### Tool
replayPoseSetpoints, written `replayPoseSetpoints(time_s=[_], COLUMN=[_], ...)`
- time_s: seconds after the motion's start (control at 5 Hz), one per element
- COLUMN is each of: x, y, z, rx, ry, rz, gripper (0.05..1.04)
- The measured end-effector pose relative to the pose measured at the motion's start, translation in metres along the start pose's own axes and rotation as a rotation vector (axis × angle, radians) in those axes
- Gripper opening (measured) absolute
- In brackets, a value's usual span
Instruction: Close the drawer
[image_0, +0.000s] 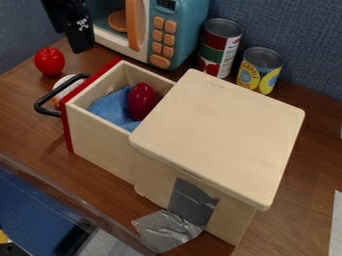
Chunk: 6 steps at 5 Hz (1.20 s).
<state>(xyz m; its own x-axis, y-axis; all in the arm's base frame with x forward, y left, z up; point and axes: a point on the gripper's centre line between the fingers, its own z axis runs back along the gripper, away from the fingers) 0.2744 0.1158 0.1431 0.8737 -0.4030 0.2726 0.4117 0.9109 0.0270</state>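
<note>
The wooden drawer (100, 130) stands pulled out to the left of its light wood cabinet (220, 130). Its red front faces left and carries a black handle (45, 104). Inside the drawer lie a blue cloth (112, 109) and a dark red object (141, 101). My gripper (81, 44) hangs at the upper left, above and behind the drawer front and apart from the handle. Whether it is open or shut cannot be told.
A red apple-like toy (50, 61) sits below the gripper, and a pale round object (65, 86) is behind the handle. A toy microwave (150, 30) and two cans (219, 46) stand at the back. Grey tape (167, 231) holds the cabinet's base.
</note>
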Motion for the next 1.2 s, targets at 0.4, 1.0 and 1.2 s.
replayPoseSetpoints(time_s=[0.4, 1.0, 1.2], x=[-0.011, -0.129, -0.132], y=[0.003, 0.117, 0.145], z=[-0.011, -0.007, -0.033], rx=[-0.107, -0.08, -0.122], ry=[-0.054, -0.265, -0.227], rz=[-0.22, -0.656, -0.708], gripper=[1.0, 1.0, 1.0])
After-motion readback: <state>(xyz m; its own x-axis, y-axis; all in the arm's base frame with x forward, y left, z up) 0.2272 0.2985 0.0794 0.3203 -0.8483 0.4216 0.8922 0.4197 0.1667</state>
